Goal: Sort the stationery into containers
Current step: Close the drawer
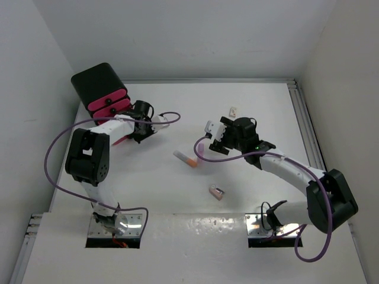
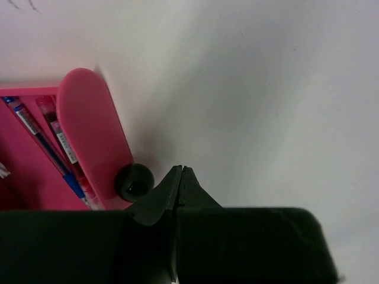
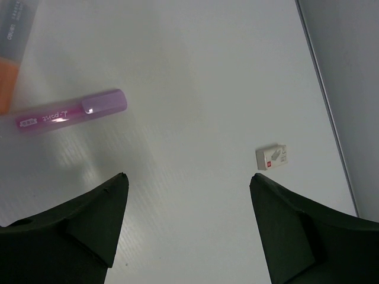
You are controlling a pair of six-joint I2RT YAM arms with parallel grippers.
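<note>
The black cabinet (image 1: 95,83) stands at the far left with two pink drawers (image 1: 109,103) in its front. In the left wrist view another pink drawer (image 2: 89,136) is open and holds a blue pen (image 2: 41,145) and a red pen (image 2: 59,135). My left gripper (image 2: 180,171) is shut and empty, just right of that drawer's black knob (image 2: 134,180). My right gripper (image 3: 186,177) is open and empty above the table, between the lilac marker (image 3: 71,112) and a white eraser (image 3: 272,157). The orange-and-white marker (image 1: 186,158) lies mid-table.
A pinkish eraser block (image 1: 217,191) lies nearer the front. The left arm (image 1: 89,154) covers most of the open drawer in the top view. A metal rail (image 1: 305,124) runs along the table's right edge. Purple cables (image 1: 59,177) loop beside both arms.
</note>
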